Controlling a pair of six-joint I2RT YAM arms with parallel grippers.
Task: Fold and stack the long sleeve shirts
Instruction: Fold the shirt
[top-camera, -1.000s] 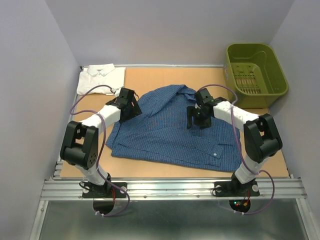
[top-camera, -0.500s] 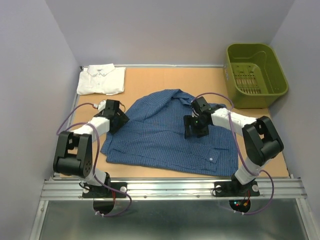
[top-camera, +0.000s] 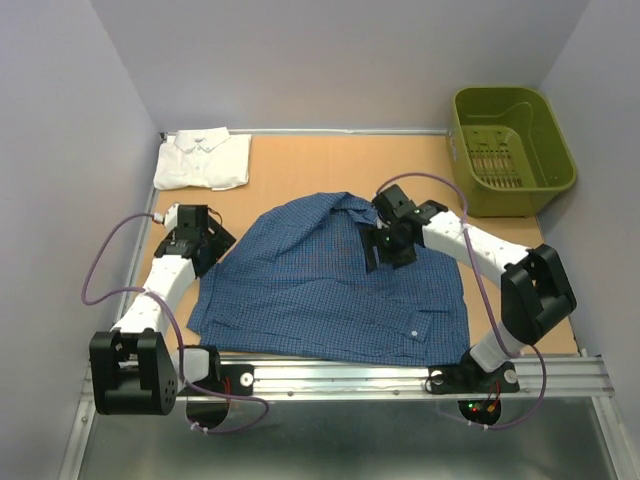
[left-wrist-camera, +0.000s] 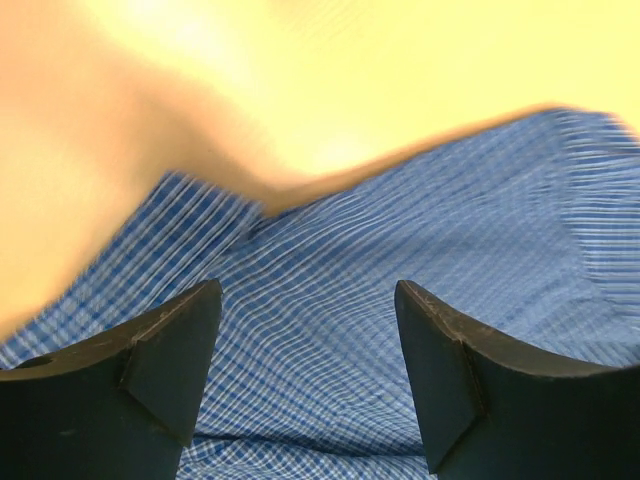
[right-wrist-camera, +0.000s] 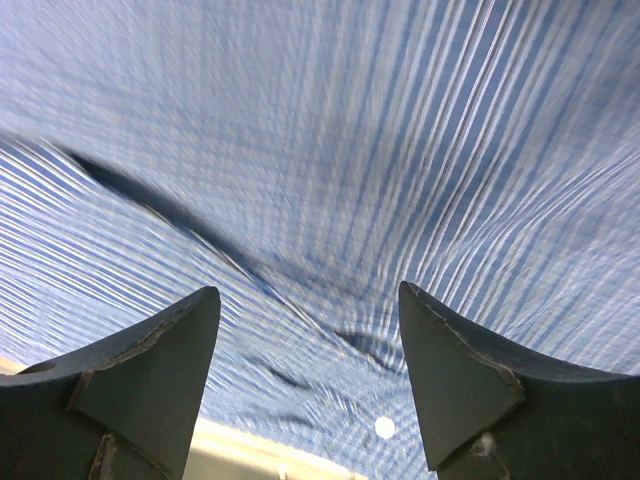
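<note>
Left tool (left-wrist-camera: 307, 300): jaws spread wide with nothing between them, low over the left edge of the blue check shirt (top-camera: 320, 290), where cloth meets bare counter (top-camera: 320, 160)
Right tool (right-wrist-camera: 307, 300): jaws wide apart and empty, just above blue cloth beside the far sleeve
Blue check shirt: spread across the middle of the counter, collar toward the left side, creased, a small white button near the front right hem
White shirt (top-camera: 203, 160): folded, far left corner, well apart from the blue one
Basket (top-camera: 510, 150): olive green, far right corner
</note>
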